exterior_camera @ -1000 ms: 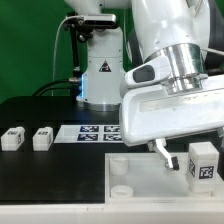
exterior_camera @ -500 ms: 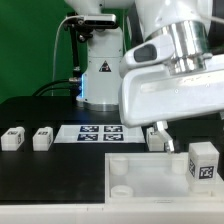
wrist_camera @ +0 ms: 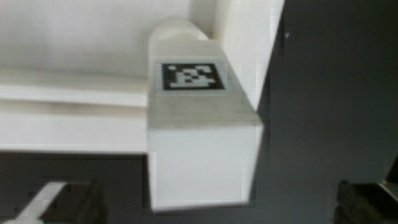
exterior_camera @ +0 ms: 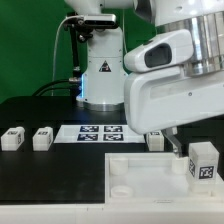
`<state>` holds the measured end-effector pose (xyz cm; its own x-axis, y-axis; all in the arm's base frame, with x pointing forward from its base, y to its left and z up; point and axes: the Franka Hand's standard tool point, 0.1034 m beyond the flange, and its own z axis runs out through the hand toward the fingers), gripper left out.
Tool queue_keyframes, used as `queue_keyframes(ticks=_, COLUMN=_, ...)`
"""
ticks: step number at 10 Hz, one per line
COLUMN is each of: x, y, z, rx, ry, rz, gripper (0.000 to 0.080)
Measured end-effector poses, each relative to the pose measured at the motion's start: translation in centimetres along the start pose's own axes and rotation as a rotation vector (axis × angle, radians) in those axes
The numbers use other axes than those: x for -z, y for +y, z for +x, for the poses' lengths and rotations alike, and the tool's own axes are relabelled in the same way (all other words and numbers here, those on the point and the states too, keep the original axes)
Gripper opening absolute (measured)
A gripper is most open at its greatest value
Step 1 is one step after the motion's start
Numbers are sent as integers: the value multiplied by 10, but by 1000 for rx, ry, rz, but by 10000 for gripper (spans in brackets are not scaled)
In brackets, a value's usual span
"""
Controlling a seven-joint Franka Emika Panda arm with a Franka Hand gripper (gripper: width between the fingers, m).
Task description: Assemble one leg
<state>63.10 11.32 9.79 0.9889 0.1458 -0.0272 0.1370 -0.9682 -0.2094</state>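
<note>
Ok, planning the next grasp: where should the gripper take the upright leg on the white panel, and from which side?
Probably from above, pinching the leg across its two flat sides near the top. It stands upright on the panel, so its base is blocked while its top and sides are free.

Marker board (exterior_camera: 95,133) lies behind the white panel (exterior_camera: 150,180) on black table (exterior_camera: 40,172).

Glossy white rounded arm (exterior_camera: 165,52) with a ribbed silver ring (exterior_camera: 205,50) over a boxy white casing (exterior_camera: 175,100); dark fingers (exterior_camera: 172,142) below. The white base (exterior_camera: 100,60) carries a small triangular mark (blue glow beneath), black cables (exterior_camera: 72,50) alongside.
</note>
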Motion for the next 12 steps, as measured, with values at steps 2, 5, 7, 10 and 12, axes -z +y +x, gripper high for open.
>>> queue_keyframes(ticks=2, x=-7, y=5, z=-11, rx=-1, ry=-109, rz=25, gripper=649)
queue_keyframes(ticks=5, x=-7, y=5, z=-8, rx=-1, ry=-99, rz=25, gripper=649)
queue_keyframes(ticks=7, x=-12, y=10, z=-9, rx=-63, ry=-109, rz=23, gripper=649)
queue_keyframes(ticks=10, x=-14, y=11, z=-9, rx=-69, ry=-111, rz=22, gripper=649)
queue_keyframes(ticks=12, x=-15, y=11, z=-9, rx=-90, ry=-111, rz=21, gripper=558)
